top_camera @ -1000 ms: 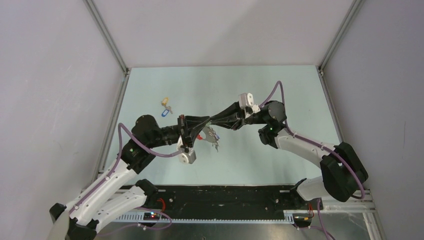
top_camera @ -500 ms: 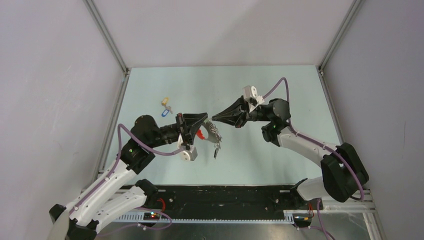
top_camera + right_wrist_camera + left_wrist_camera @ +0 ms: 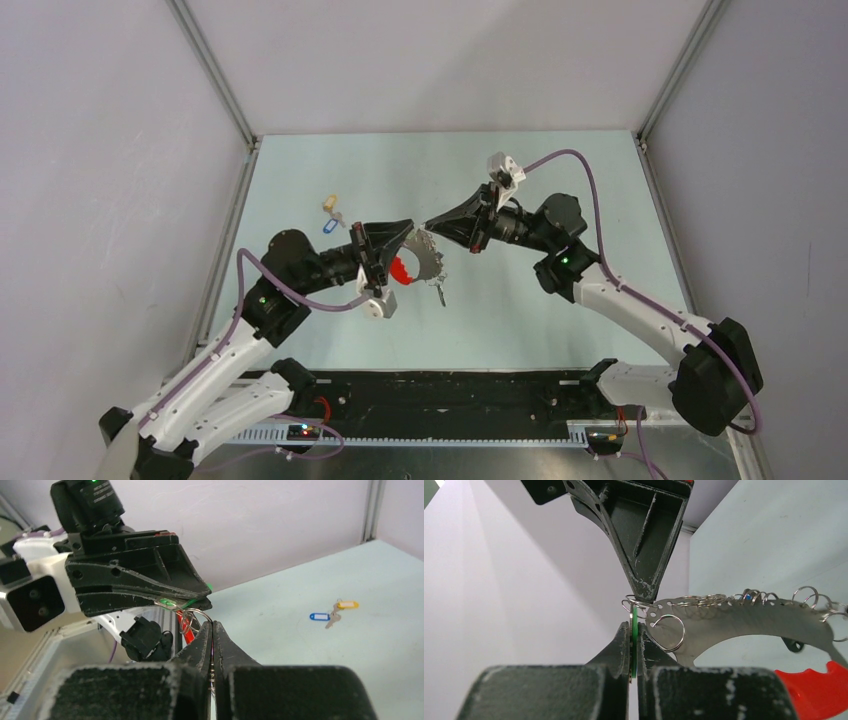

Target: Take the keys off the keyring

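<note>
- The left end effector (image 3: 634, 628) is pinched narrow on a green tag (image 3: 634, 619), and in the top view it points toward 3 o'clock.
- The right end effector (image 3: 212, 626) is fully closed. Its tip meets the left tip at a small ring (image 3: 194, 614), but I cannot tell whether it grips that ring.
- The keyring (image 3: 425, 255) hangs at 6 o'clock from the two tips. Its red band (image 3: 402, 270) sits at 8 o'clock, and keys (image 3: 441, 292) dangle beneath.
- A blue-tagged key (image 3: 328, 227) and a tan-tagged key (image 3: 328, 203) lie on the bench (image 3: 560, 320). They are at 9 to 10 o'clock from the left tip and well apart from it.
</note>
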`<state>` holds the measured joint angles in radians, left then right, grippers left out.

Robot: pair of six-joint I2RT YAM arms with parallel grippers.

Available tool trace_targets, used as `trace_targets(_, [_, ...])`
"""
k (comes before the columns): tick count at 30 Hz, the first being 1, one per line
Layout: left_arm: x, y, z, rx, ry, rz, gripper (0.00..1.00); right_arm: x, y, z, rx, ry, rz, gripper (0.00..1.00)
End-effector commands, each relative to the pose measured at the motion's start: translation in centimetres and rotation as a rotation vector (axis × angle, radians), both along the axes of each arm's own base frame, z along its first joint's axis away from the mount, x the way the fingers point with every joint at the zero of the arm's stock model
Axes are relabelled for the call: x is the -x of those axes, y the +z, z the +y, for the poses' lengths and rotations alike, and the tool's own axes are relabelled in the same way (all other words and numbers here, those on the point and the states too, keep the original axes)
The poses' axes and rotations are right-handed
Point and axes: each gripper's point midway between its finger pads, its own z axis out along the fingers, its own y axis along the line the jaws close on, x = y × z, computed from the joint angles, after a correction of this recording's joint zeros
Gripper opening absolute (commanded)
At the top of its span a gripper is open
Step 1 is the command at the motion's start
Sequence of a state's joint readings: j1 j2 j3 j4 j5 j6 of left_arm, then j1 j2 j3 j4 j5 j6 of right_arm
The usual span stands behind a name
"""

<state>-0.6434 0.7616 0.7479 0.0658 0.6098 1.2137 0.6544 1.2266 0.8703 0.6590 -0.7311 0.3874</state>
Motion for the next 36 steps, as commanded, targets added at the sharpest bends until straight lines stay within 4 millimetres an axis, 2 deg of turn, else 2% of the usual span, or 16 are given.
trace_targets(1, [-0.3,0.0,-0.3,-0.007,-0.007,-0.040,0.00,-1.6,3.6,-0.8,-0.087,-0.121,0.078,0.00])
trace_targets(9, [-1.2,-2.4,-1.1,-0.087,-0.006,-0.018,0.00,-1.6,4.7,-0.6,-0.133,-0.118,0.148,0.00])
trace_targets(16, [-2.7,-6.1,-1.6,-0.236,0.046,0.002,0.00,-1.4,5.4,-0.3,-0.156,-0.108,0.175,0.00])
trace_targets(22, [-3.2,-8.1,-1.7,-0.347,0.103,-0.054,0.00,-2.2,4.5,-0.1,-0.104,-0.148,0.184,0.00])
trace_targets(23, [-3.5,-8.5,-1.4,-0.377,0.134,-0.076,0.00,-2.1,3.8,0.2,-0.070,-0.154,0.180,0.00])
trace_targets(24, [-3.7,-8.6,-1.3,-0.393,0.150,-0.090,0.00,-2.2,4.1,0.3,-0.059,-0.169,0.148,0.00])
trace_targets(27, [-4.5,-9.7,-0.7,-0.482,0.211,-0.149,0.00,-2.2,3.3,1.0,-0.009,-0.182,0.170,0.00])
trace_targets(32, [-5.3,-10.5,0.2,-0.588,0.290,-0.231,0.00,-3.2,3.0,1.1,0.020,-0.226,0.193,0.00])
trace_targets(36, [-4.9,-9.5,-0.1,-0.504,0.287,-0.155,0.00,-4.5,2.4,0.2,0.034,-0.271,0.210,0.00])
